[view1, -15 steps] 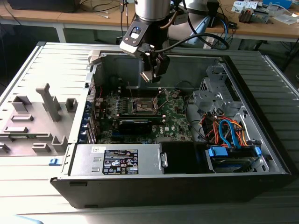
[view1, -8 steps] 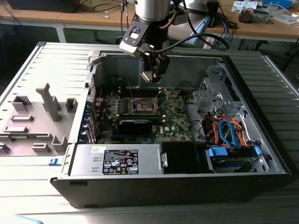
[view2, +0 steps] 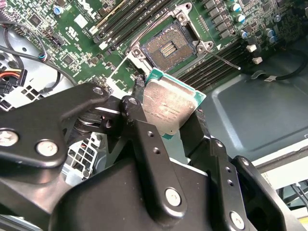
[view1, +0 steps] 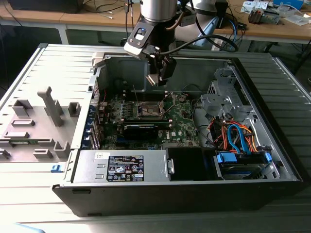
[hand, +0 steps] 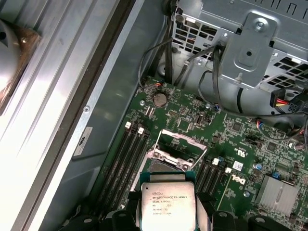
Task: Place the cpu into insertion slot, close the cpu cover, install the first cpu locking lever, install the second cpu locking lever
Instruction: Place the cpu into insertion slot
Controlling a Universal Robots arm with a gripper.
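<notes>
Silvery-grey cpu (view2: 172, 102), likely light, stiff, fragile, is pinched by opposite edges in the gripper (view2: 166, 120) above the insertion slot (view2: 168, 48), central on the green board (view2: 79, 53).

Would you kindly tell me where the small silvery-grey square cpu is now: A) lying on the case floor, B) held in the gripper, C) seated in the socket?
B: the black gripper clamps the cpu by its edges above the open, empty silver-rimmed square insertion slot.
</notes>
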